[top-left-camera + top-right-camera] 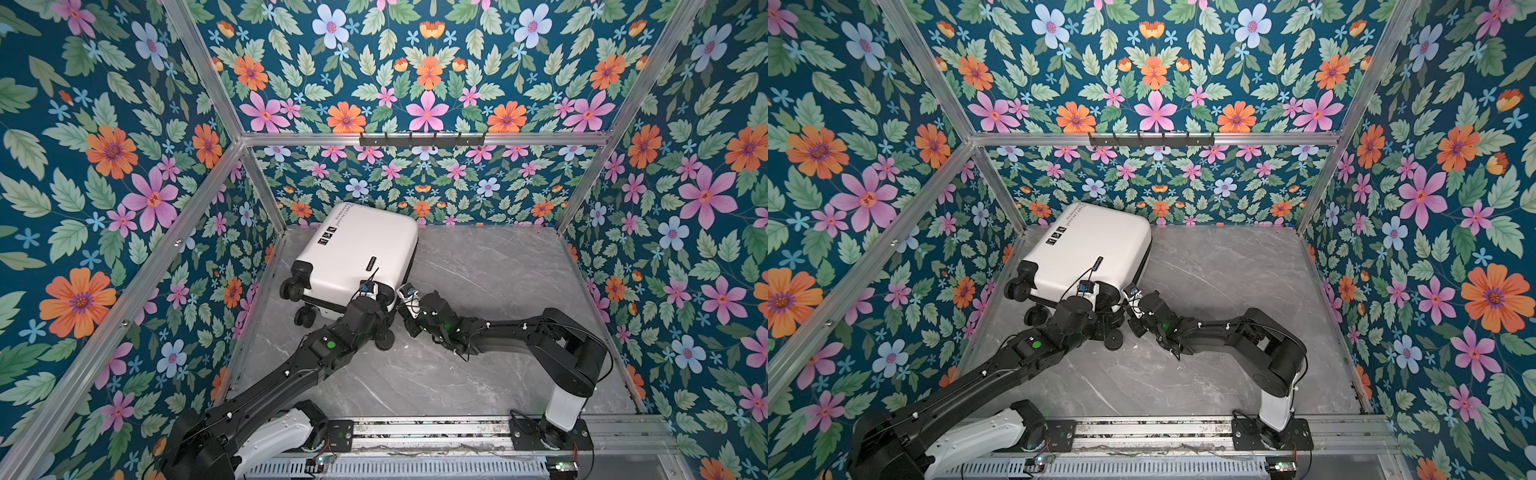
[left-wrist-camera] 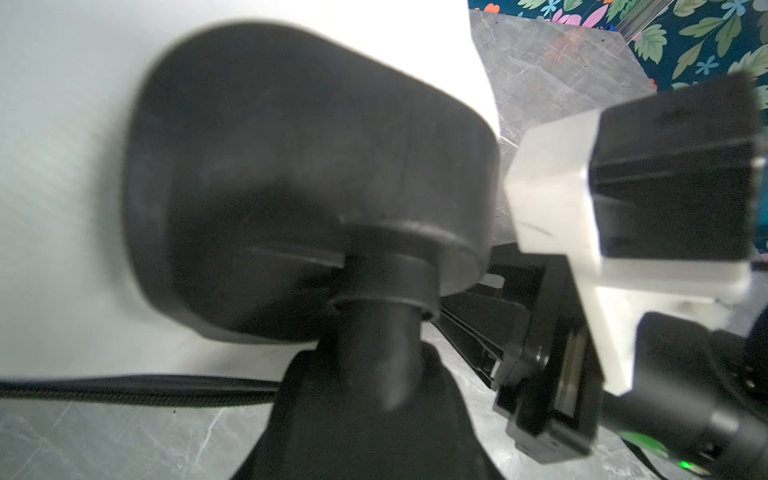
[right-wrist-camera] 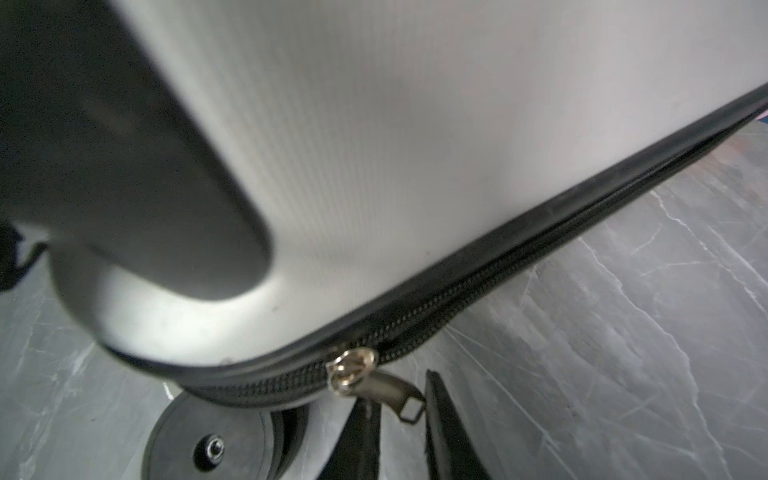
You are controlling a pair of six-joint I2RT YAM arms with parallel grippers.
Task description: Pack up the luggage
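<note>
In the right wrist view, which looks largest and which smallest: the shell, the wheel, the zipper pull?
1. shell, filling most of the view
2. wheel, partly cut off by the picture's edge
3. zipper pull
This is apparent size only; all three are near the camera.

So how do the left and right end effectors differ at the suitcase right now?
The right end effector has its fingers apart either side of the zipper pull of the luggage; the left end effector faces a black wheel housing. The right one's jaws show plainly; the left one's are hidden, so their state is unclear. Both are at the same near corner, close together.
</note>
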